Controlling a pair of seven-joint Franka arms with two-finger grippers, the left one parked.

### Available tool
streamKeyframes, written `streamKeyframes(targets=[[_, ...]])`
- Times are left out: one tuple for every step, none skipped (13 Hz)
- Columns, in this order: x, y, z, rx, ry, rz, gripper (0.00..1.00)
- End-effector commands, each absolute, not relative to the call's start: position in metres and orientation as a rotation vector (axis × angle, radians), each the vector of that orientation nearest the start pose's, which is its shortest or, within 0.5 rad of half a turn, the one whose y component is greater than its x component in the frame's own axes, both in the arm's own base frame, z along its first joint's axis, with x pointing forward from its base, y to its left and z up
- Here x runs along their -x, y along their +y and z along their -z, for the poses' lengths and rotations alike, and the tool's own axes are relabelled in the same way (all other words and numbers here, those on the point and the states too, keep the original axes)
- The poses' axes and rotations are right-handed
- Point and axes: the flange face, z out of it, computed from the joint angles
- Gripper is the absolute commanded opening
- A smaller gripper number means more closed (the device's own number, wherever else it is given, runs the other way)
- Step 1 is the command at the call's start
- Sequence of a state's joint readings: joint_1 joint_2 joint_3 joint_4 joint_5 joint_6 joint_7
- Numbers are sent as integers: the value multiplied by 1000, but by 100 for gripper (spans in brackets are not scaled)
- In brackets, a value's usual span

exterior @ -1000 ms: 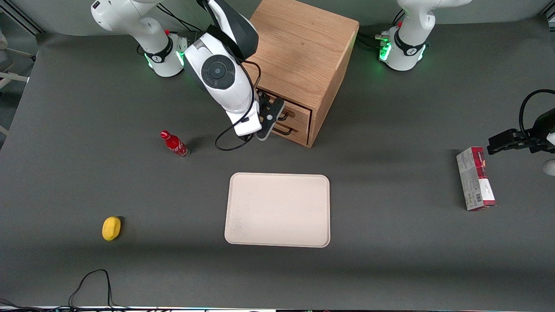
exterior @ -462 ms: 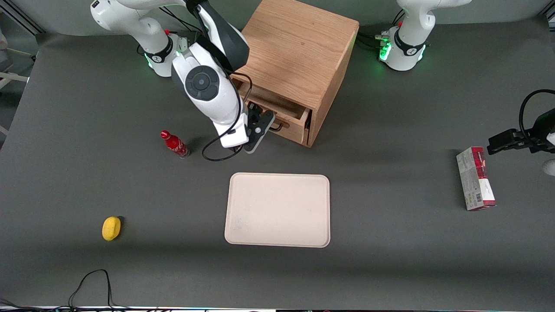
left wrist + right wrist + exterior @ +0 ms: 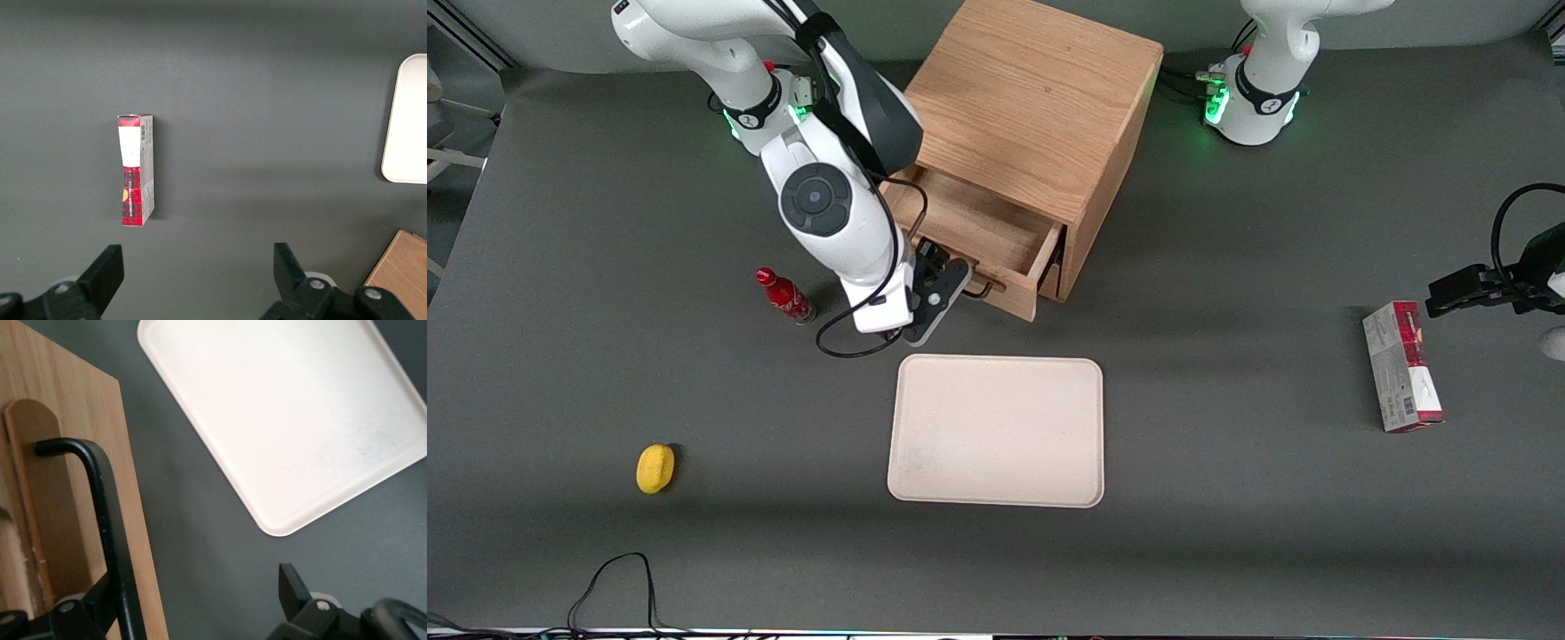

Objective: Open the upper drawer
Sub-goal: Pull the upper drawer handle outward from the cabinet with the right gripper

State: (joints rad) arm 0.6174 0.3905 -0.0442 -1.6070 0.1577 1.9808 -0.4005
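The wooden cabinet (image 3: 1040, 107) stands between the two arm bases. Its upper drawer (image 3: 969, 227) is pulled well out toward the front camera, and its plain wood interior shows. My right gripper (image 3: 947, 289) is at the drawer's front, at the dark bar handle (image 3: 982, 289). In the right wrist view the handle (image 3: 107, 533) runs across the light-oak drawer front (image 3: 67, 453). One of the fingers (image 3: 90, 603) sits between bar and wood, and the other stands far apart over the mat. The gripper (image 3: 193, 603) is open. The lower drawer is mostly hidden under the upper one.
A cream tray (image 3: 996, 431) lies on the mat just nearer the camera than the drawer, also in the right wrist view (image 3: 287, 413). A red bottle (image 3: 784, 296) stands beside the arm. A yellow object (image 3: 655, 468) lies toward the working arm's end, a red-and-white box (image 3: 1402, 365) toward the parked arm's.
The upper drawer has slid from nearly shut to well out of the cabinet. My gripper has moved with the handle toward the front camera and the tray.
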Motion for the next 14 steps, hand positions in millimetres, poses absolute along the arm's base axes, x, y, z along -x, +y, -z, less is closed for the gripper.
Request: streamKeyframes(targets=[[-578, 371, -399, 2710, -1356, -12, 100], [-589, 363, -398, 2721, -1334, -4, 100], [-597, 359, -398, 2723, -1329, 7, 100], [-607, 351, -396, 2718, -1340, 13, 100], [-615, 342, -395, 2723, -1329, 18, 100], [-622, 336, -393, 2730, -1314, 17, 100], [-626, 334, -395, 2734, -1310, 26, 100], [-629, 333, -393, 2736, -1307, 27, 100], [-635, 328, -393, 2741, -1295, 32, 100], [-637, 327, -393, 2743, -1292, 25, 100], [-640, 325, -392, 2746, -1288, 21, 100], [-646, 320, -395, 2752, -1275, 31, 100], [-651, 316, -393, 2756, -1266, 23, 100], [-657, 311, -395, 2762, -1254, 28, 100]])
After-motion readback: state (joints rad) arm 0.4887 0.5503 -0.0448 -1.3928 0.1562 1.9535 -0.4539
